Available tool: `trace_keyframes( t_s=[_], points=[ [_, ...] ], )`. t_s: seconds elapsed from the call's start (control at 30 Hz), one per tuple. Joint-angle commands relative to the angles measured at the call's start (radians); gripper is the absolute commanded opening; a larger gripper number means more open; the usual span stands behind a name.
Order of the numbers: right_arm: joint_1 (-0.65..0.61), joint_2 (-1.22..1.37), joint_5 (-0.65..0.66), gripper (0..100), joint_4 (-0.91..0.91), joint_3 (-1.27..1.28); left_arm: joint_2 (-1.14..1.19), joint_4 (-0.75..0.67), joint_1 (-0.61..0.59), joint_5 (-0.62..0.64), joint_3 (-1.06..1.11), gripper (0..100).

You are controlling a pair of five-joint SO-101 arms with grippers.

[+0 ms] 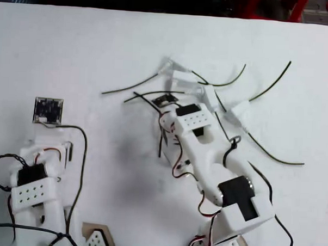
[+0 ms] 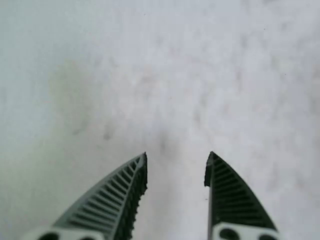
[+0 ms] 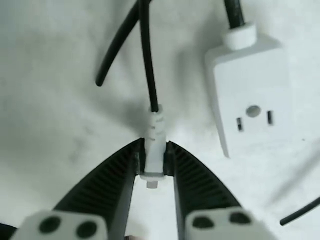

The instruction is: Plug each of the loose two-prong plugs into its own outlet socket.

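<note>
High view: right arm [image 1: 206, 157] outstretched, right gripper [image 3: 154, 145] pinching plug [image 3: 153, 129]

right gripper [image 3: 154, 145] fingers pinched on both sides of a small white plug [image 3: 155, 125] lying on the white table [image 3: 50, 125]; the black plug cord [image 3: 146, 55] runs straight away from the gripper. white outlet socket [image 3: 252, 107] lies beside the plug, not touching it, face up with two slots and a round hole showing, and a thicker black socket cord [image 3: 234, 12] enters its far end. a loose cable [image 3: 117, 47] ends on the table just beside the plug cord, and a second cable tip [image 3: 300, 212] lies near the socket's near end.
</note>
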Motion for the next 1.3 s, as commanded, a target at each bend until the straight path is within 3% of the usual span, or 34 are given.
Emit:
trace_keyframes(
  t_s=[0.0, 0.3, 0.7, 0.9, 1.27],
  points=[
    [0.008, -0.056, -0.002, 1.8, 0.028, -0.006, -0.022, -0.02, -0.001, -0.009, -0.003, 19],
    [-0.038, -0.343, 0.0, 1.7, 0.289, -0.11, -0.022, -0.02, -0.001, -0.009, -0.003, 19],
    [-0.044, -0.875, -0.011, 1.7, 0.291, -0.087, -0.024, -0.02, 0.002, -0.003, -0.011, 20],
    [-0.173, -1.026, -0.12, 1.7, 0.062, 0.13, -0.025, -0.025, 0.131, 0.015, -0.066, 19],
    [-0.338, -1.382, -0.164, 1.7, -0.576, 0.638, -0.025, -0.025, 0.197, 0.33, -0.29, 20]
  ],
)
